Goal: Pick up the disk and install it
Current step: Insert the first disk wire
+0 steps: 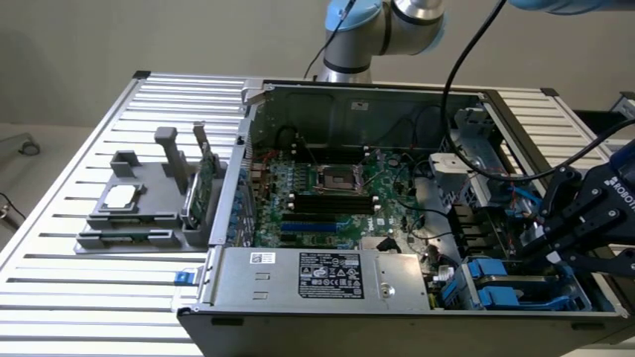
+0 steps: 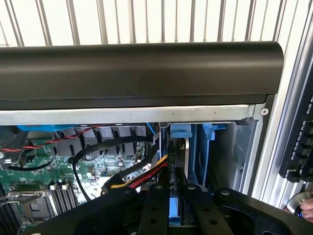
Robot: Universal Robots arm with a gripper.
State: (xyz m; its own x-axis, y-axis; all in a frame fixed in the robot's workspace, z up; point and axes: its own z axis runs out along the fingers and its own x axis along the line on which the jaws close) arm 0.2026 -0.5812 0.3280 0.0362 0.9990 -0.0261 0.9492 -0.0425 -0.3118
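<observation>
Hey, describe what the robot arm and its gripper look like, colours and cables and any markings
The arm has silver metal segments with light blue joint caps, and a black cable runs along it. The gripper is black with jointed, linked fingers and partly visible white lettering on its body.

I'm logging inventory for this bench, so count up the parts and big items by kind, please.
Open computer case: 1
Grey parts holder: 1
Green circuit card, standing in the holder: 1
Square silver chip, on the holder: 1
Disk, blue-framed, between the fingers: 1
Total: 5
</observation>
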